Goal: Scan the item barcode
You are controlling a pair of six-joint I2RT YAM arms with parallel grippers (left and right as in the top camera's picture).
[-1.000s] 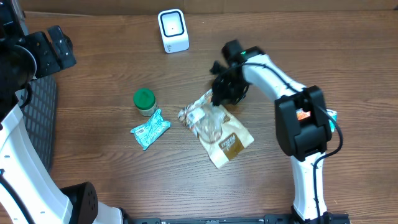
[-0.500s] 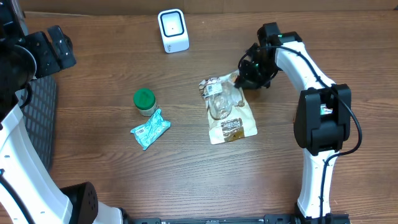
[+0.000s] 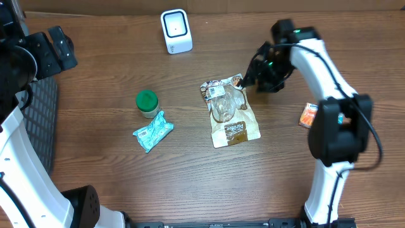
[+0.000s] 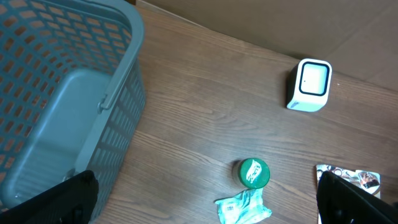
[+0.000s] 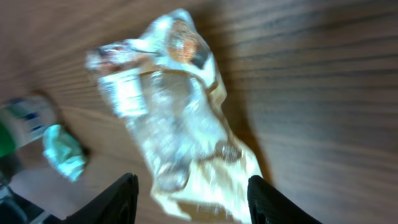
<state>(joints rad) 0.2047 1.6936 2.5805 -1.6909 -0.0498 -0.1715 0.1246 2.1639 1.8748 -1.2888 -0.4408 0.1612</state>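
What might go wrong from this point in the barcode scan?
1. The snack bag lies flat on the table, well apart from the scanner, and the open right end effector holds nothing: the scan may be missed.
2. The bag is crinkled and shiny, so a regrasp may slip or glare may spoil the read.

Crinkled, glossy clear film makes up the bag [image 3: 231, 117], which turns brown and paper-like at its lower end, against the matt wood grain of the counter [image 3: 126, 183]. The scanner [image 3: 176, 30] is smooth white plastic and the basket [image 4: 68, 93] dull grey plastic lattice. The wrapper [image 3: 152, 131] is creased teal film, the cap [image 3: 147, 100] smooth green plastic.
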